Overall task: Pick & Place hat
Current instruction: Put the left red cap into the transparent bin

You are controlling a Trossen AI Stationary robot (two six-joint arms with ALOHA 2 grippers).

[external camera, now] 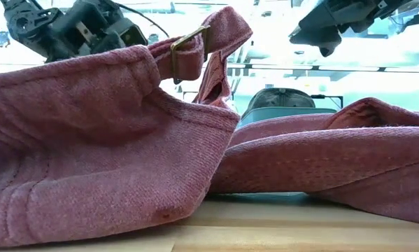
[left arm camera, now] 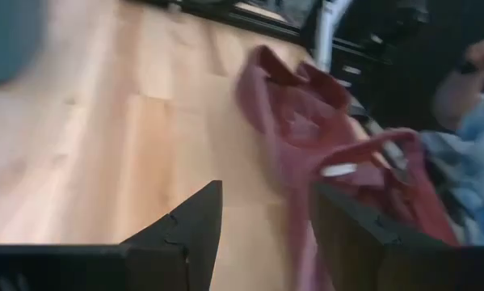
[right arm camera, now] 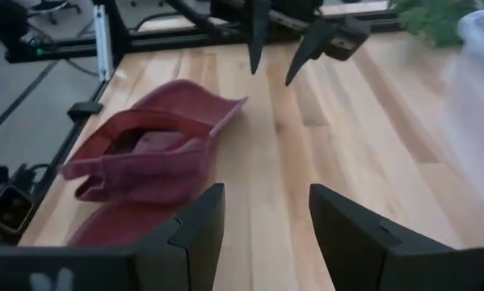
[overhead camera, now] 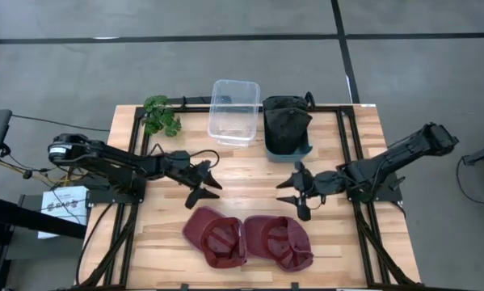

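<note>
Two red hats lie side by side, crowns down and undersides up, near the table's front edge: one on the left and one on the right. My left gripper hovers open just beyond the left hat, with nothing between its fingers. My right gripper hovers open just beyond the right hat, also holding nothing. The right wrist view shows a red hat on the wood and my left gripper farther off.
A teal bin with a dark hat in it stands at the back, right of centre. Next to it stands a clear plastic box, and a green plant is at the back left. A person's sleeve shows beyond the table.
</note>
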